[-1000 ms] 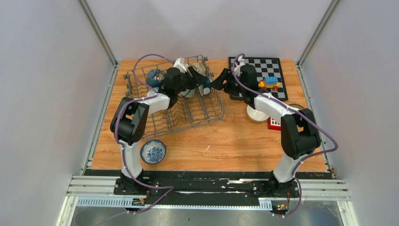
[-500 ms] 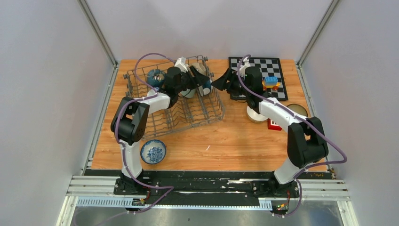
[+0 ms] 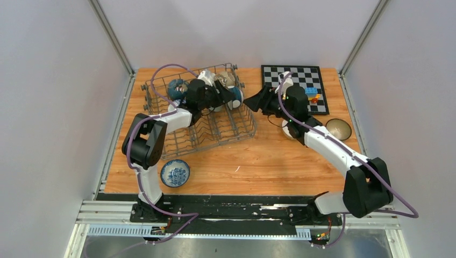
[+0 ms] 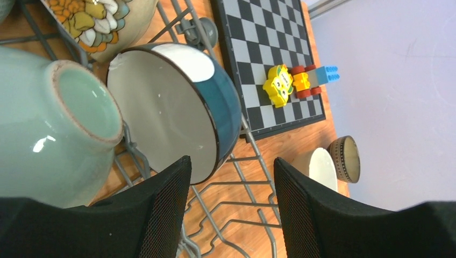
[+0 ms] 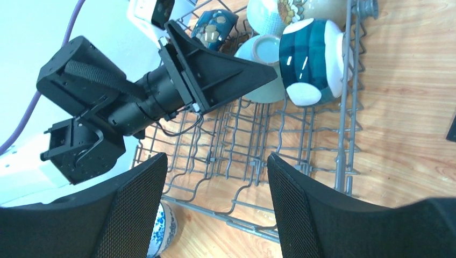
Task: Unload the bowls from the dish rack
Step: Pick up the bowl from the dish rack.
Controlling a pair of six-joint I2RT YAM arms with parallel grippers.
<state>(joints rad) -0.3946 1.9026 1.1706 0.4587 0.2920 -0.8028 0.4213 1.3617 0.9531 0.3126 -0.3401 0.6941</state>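
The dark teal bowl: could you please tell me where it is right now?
In the top view, the dark teal bowl stands on edge in the dish rack's far right corner, beside the pale green bowl and near the chessboard.

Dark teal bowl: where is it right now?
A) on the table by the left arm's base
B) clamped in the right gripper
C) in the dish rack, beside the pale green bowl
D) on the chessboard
C: the dark teal bowl stands on edge inside the dish rack, right next to the pale green bowl, and nothing grips it.
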